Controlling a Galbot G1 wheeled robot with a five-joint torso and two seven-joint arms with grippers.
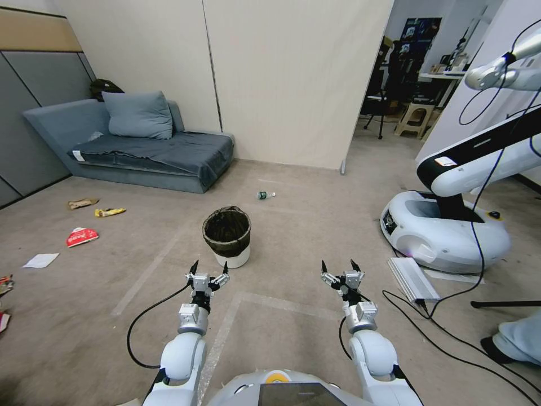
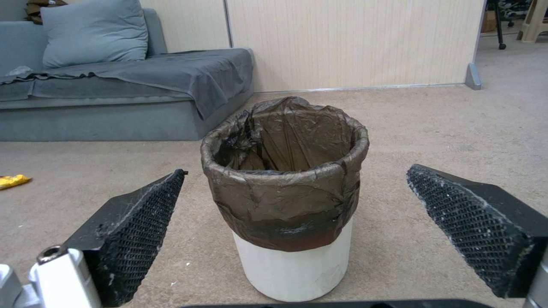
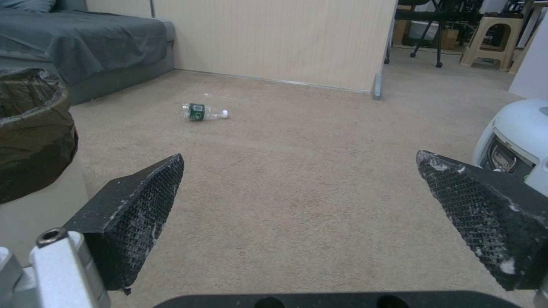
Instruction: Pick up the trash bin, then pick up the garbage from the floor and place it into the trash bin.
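- On beige carpet before a grey sofa (image 1: 141, 146): trash bin (image 1: 227, 235) upright, just ahead of left gripper (image 1: 208, 269), fingers spread wide, nothing held.
- Right gripper (image 1: 340, 267) likewise splayed, empty, off to the bin's side.
- Likely hazard: thin black liner (image 2: 285, 188) slipping under the pads, or light bin tipping.
- From right wrist: bottle (image 3: 203, 112) lying near the partition (image 3: 274, 38); from head: packets (image 1: 82, 236) far left.
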